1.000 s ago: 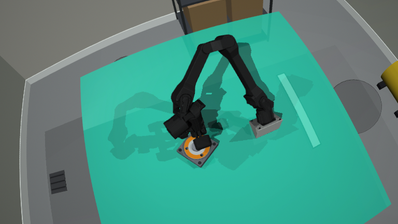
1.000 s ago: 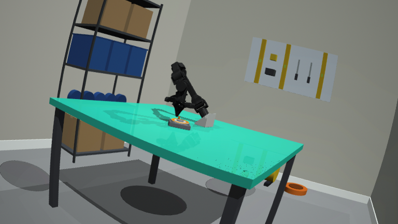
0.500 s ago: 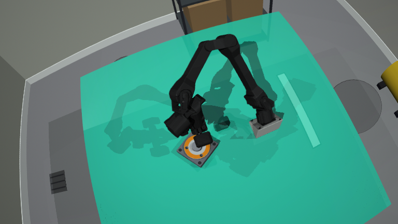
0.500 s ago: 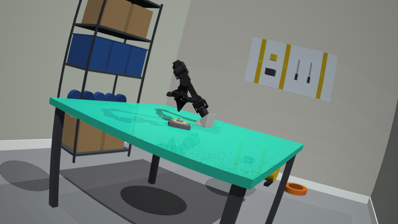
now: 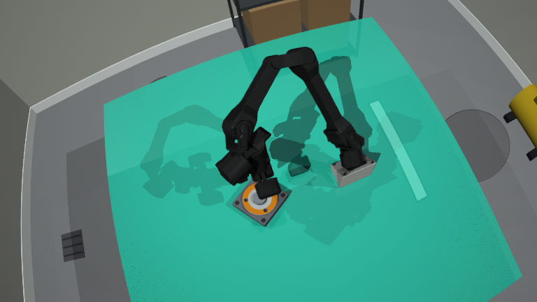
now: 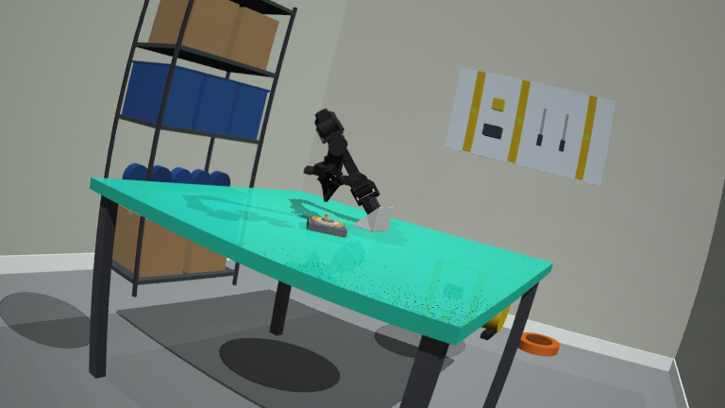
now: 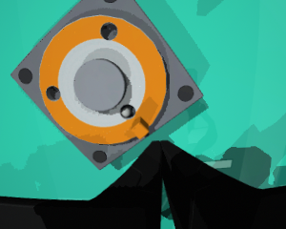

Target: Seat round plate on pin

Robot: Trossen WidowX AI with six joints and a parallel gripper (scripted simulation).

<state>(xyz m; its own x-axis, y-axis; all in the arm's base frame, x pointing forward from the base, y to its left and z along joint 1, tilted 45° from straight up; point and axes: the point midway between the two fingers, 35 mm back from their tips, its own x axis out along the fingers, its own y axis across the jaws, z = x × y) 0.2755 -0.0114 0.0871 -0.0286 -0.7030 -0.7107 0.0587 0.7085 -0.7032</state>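
On the shelf rack (image 6: pixel 176 114) in the upper left of the exterior view, brown boxes (image 6: pixel 213 26) and blue bins (image 6: pixel 194 98) stand. The round plate (image 7: pixel 101 83) lies on the grey base (image 7: pixel 181 92) in the upper left of the wrist view, with its orange tab (image 7: pixel 145 117) toward the lower right. The tool (image 7: pixel 162 181) is just below the tab, its fingers pressed together and pinching nothing; I cannot tell whether it touches the plate.

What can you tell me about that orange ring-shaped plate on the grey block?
The plate is a flat orange ring with a pale grey inner band, fitted around a round grey post. It lies on a square grey base with dark corner holes. Three small holes show in it; the one beside its orange tab has something shiny in it, perhaps the pin. The shut gripper sits just off that tab; whether they touch is unclear.
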